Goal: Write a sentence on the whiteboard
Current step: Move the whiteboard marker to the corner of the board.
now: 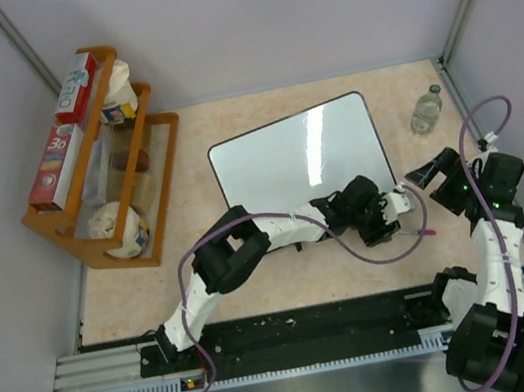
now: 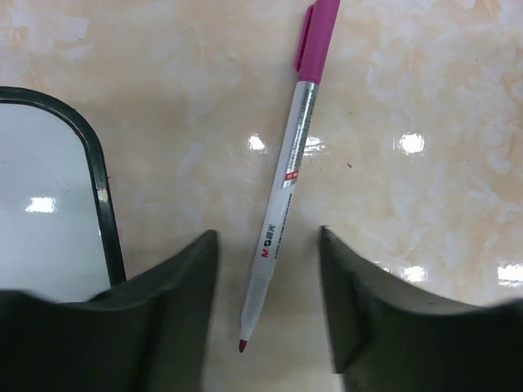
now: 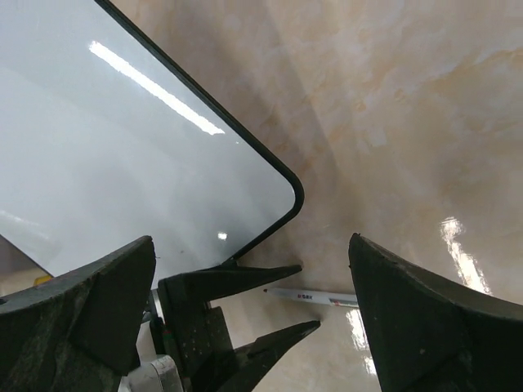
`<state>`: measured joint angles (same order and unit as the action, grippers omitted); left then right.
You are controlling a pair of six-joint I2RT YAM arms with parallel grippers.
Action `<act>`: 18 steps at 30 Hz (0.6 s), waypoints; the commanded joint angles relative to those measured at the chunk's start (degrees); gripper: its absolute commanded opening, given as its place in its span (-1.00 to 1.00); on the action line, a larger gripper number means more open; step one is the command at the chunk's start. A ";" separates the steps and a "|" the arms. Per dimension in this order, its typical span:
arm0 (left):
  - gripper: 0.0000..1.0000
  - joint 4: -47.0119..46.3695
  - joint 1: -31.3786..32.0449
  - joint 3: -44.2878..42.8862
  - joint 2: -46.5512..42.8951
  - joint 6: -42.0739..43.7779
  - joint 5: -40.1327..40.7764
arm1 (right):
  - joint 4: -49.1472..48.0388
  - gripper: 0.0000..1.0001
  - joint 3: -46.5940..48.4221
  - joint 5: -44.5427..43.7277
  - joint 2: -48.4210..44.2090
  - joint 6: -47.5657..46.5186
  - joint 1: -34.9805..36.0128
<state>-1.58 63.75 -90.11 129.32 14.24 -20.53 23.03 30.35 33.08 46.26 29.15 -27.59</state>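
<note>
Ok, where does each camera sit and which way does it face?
Top external: overhead, behind the robot, looking down on the whiteboard, left arm and right arm.
Left wrist: looks down at the marker between the open fingers of the left gripper.
Right wrist: looks over the whiteboard's corner, past the open fingers of the right gripper.
Shared: both wrist views show the marker and a whiteboard corner.

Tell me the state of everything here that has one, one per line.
whiteboard: lying flat, no writing visible.
marker: lying flat, tip uncovered, not gripped.
left gripper: open, fingers either side of the marker.
right gripper: open, empty.
bottle: upright.
</note>
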 commanded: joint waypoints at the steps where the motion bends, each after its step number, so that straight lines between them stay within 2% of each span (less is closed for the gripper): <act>1: -0.06 1.41 -0.29 -1.48 0.67 -0.53 -1.70 | -2.90 0.98 0.33 1.55 0.06 -0.23 -2.46; 6: -0.59 2.55 -0.20 -0.08 -0.20 -3.42 -6.09 | -4.13 0.98 -0.20 2.86 1.02 0.38 -3.87; 11: -0.89 2.02 1.20 2.83 -1.79 -4.74 -6.89 | -4.31 0.98 -0.38 4.27 1.38 0.30 -5.01; 13: -1.00 2.02 2.25 4.23 -2.49 -5.01 -6.54 | -4.31 0.98 -0.46 4.45 1.20 0.38 -4.93; 18: -1.00 2.11 4.02 9.67 -5.99 -5.80 -3.82 | -4.30 0.98 -0.55 4.71 0.59 0.30 -5.01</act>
<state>-3.31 65.04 -85.78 127.22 10.33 -24.34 21.39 29.89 36.58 47.66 29.61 -31.99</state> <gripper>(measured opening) 0.034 0.987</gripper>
